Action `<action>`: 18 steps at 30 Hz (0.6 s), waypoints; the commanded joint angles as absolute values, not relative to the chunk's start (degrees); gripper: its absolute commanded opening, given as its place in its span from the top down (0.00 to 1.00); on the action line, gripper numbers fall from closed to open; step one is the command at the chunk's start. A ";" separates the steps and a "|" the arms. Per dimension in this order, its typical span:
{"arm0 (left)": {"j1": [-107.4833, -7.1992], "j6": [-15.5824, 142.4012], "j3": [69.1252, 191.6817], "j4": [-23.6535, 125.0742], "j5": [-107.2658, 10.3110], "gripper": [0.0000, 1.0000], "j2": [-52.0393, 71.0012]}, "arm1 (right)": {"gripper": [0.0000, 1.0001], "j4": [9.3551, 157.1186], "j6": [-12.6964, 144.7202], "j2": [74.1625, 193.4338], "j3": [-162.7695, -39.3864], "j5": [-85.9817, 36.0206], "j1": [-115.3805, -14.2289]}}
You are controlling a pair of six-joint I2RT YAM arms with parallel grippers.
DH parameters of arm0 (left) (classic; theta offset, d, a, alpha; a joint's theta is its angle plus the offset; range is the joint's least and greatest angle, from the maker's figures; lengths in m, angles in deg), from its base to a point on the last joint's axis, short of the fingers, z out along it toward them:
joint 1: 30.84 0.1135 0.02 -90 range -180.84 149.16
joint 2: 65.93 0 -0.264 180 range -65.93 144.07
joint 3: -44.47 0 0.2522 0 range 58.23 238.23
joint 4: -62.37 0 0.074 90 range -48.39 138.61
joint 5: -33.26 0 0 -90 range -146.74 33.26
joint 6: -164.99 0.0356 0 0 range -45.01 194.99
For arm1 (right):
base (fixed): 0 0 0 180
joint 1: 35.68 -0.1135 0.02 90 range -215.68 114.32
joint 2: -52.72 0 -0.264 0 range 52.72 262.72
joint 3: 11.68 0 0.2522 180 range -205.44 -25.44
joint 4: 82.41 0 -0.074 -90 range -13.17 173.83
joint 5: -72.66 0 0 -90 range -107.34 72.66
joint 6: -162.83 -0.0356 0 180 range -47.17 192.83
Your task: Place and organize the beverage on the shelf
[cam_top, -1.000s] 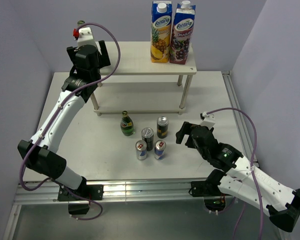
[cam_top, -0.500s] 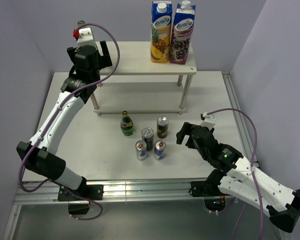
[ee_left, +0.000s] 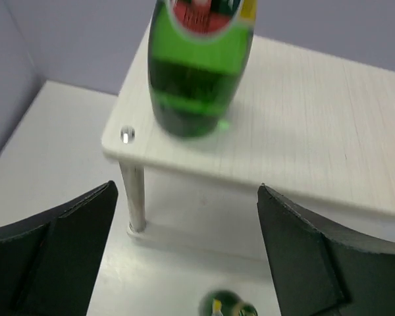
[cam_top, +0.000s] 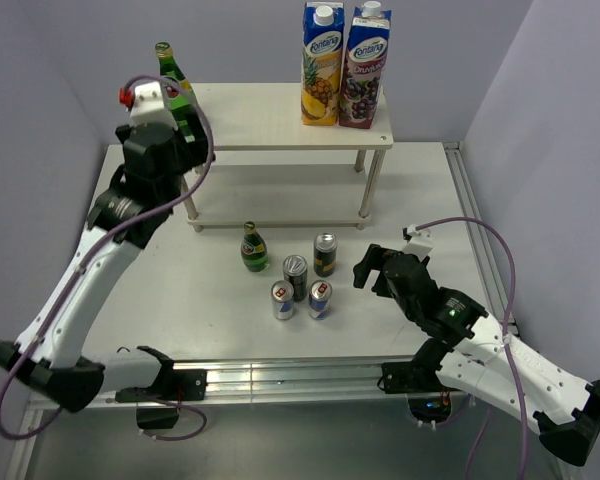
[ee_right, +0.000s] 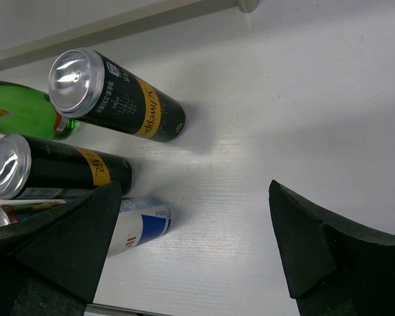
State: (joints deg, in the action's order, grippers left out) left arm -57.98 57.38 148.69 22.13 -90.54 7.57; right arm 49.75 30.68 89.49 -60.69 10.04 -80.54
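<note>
Two green bottles stood apart: one bottle (cam_top: 170, 72) on the shelf's (cam_top: 280, 120) top left corner, the other bottle (cam_top: 253, 248) on the counter (cam_top: 420, 190) beside two dark cans (cam_top: 325, 254) (cam_top: 295, 277) and two small blue-silver cans (cam_top: 282, 300) (cam_top: 319, 298). Two juice cartons (cam_top: 340, 65) showed only from above. The wrist views showed the left jaws and right jaws spread, holding nothing.

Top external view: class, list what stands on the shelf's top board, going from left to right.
On the top board of the shelf: green bottle → pineapple juice carton → purple berry juice carton.
</note>
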 commanded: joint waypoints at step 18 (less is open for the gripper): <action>-87.00 30.68 88.75 42.34 -95.59 0.01 -15.05 | 0.00 50.00 30.02 89.10 -60.42 11.93 -81.03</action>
State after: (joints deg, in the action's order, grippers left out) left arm -86.81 30.96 91.88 28.29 -95.13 -14.70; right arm 49.70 30.63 89.56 -60.67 10.45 -80.56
